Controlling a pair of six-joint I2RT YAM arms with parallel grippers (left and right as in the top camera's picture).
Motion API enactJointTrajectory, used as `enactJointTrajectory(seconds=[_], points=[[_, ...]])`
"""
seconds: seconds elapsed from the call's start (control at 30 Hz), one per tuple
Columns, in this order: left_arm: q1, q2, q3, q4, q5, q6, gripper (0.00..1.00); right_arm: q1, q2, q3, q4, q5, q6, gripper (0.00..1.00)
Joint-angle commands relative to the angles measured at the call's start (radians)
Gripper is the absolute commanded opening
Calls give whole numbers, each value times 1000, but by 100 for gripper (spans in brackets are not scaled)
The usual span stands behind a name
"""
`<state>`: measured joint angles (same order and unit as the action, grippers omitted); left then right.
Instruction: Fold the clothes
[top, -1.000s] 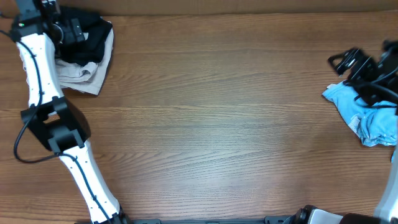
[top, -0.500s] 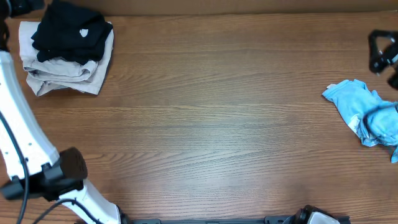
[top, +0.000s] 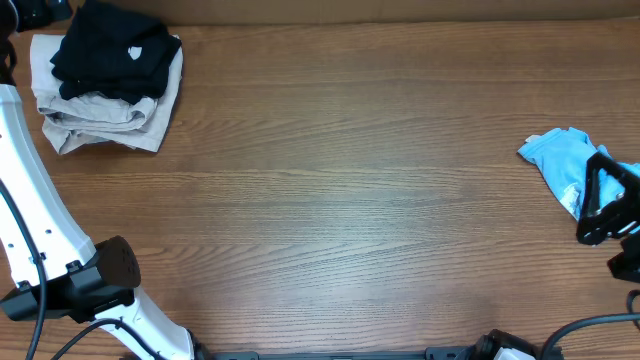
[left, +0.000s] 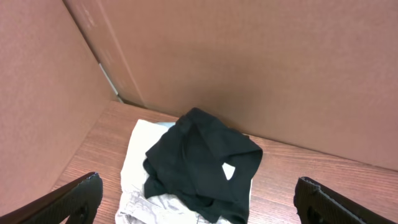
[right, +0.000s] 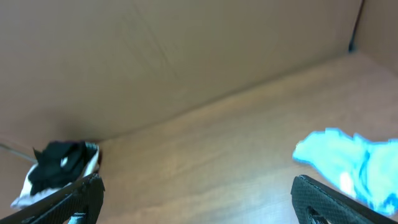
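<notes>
A black garment (top: 105, 50) with a small white mark lies crumpled on a beige one (top: 100, 125) at the table's far left corner. Seen from the left wrist, the black garment (left: 199, 155) and the beige one (left: 140, 168) sit ahead of and below my left gripper (left: 198, 180), which is open and holds nothing. A crumpled light blue garment (top: 560, 165) lies at the right edge. My right gripper (top: 603, 200) hangs over its near side, open and empty. In the right wrist view the blue garment (right: 348, 165) shows beside the right finger (right: 329, 199).
The white left arm (top: 30, 200) runs along the table's left edge. Brown cardboard walls (left: 249, 68) close off the back and left sides. Bare wood tabletop (top: 350, 180) spans the space between the two piles.
The left arm lifted off the black and beige pile and swung back to the left edge. The right gripper left the blue garment, rose to the far right, then moved toward its near side.
</notes>
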<state>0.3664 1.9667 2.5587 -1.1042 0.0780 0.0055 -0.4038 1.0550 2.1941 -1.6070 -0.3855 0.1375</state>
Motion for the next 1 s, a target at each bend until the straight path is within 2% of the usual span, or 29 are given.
enactJointTrajectory(seconds=[0.0,0.23,0.43,0.53,0.6,0.97], points=[[2,8,-3,-2,-3,-9,100,5,14,-2,-56,80,-19,100],[2,8,-3,-3,-3,-9,100,8,34,-41,-62,107,-11,100],[0,8,-3,-3,-3,-8,100,169,-31,-265,192,113,-47,100],[0,8,-3,-3,-3,-9,100,248,-117,-470,404,115,-49,100],[0,8,-3,-3,-3,-8,100,294,-201,-667,591,116,-49,100],[0,8,-3,-3,-3,-9,100,386,-626,-1562,1304,143,-48,100]])
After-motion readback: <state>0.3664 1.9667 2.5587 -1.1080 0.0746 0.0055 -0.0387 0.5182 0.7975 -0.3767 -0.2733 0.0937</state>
